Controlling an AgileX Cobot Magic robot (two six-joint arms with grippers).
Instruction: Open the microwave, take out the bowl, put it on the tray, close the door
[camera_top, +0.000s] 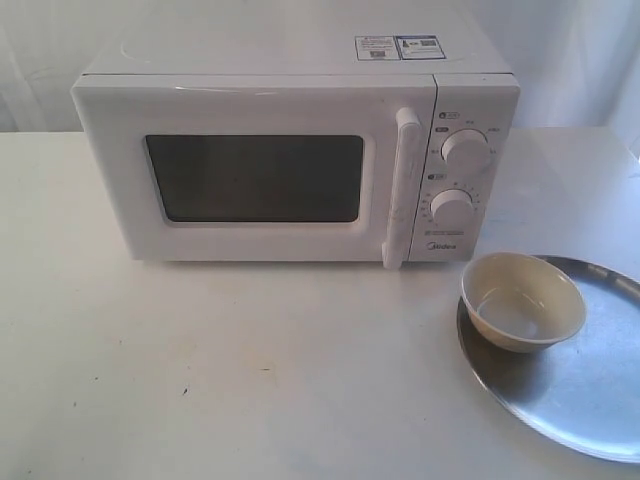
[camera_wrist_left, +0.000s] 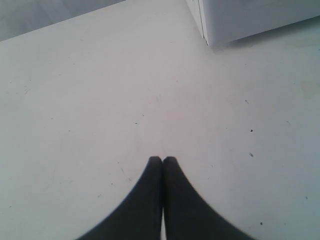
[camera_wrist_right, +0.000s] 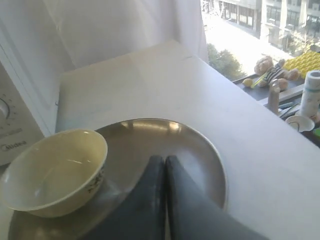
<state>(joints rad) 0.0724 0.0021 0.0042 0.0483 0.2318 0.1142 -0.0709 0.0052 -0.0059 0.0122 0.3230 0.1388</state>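
The white microwave (camera_top: 290, 150) stands at the back of the table with its door (camera_top: 250, 175) shut, the bar handle (camera_top: 403, 185) upright. The cream bowl (camera_top: 522, 300) rests upright on the near-left part of the silver tray (camera_top: 590, 390), in front of the dials. Neither arm shows in the exterior view. In the right wrist view my right gripper (camera_wrist_right: 165, 159) is shut and empty over the tray (camera_wrist_right: 190, 145), beside the bowl (camera_wrist_right: 52, 170). My left gripper (camera_wrist_left: 162, 160) is shut and empty above bare table, with a corner of the microwave (camera_wrist_left: 240, 20) beyond it.
The white table (camera_top: 200, 380) spreads in front of the microwave. A white curtain (camera_wrist_right: 110, 25) hangs behind. Past the table's edge in the right wrist view sit toys and bottles (camera_wrist_right: 285, 80) on a sill by the window.
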